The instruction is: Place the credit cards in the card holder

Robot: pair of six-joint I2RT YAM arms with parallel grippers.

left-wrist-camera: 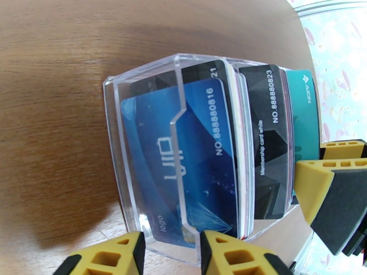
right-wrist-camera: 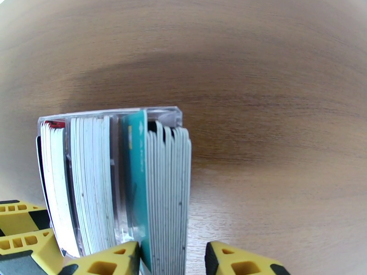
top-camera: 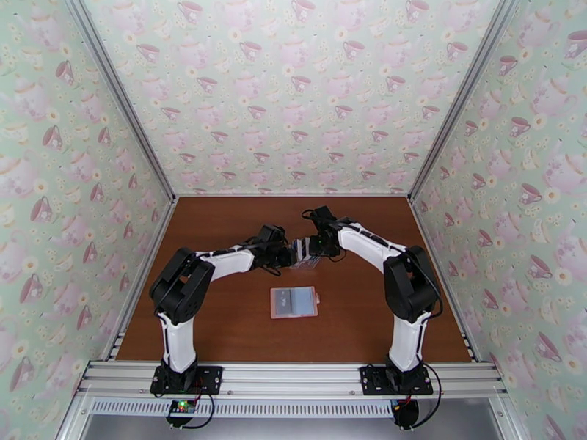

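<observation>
My left gripper (left-wrist-camera: pixel 172 258) straddled the left wall of the clear rack (left-wrist-camera: pixel 114 115); I could not tell whether it clamped. My right gripper (right-wrist-camera: pixel 172 261) stood unclamped astride the rightmost stack of credit cards (right-wrist-camera: pixel 167 189) in that rack, a gap showing beside one finger. The card holder (top-camera: pixel 293 302) lay flat on the table (top-camera: pixel 220 236), apart from the rack, nearer my bases.

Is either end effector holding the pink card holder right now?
No, the card holder lies flat on the table, with nothing touching it.
</observation>
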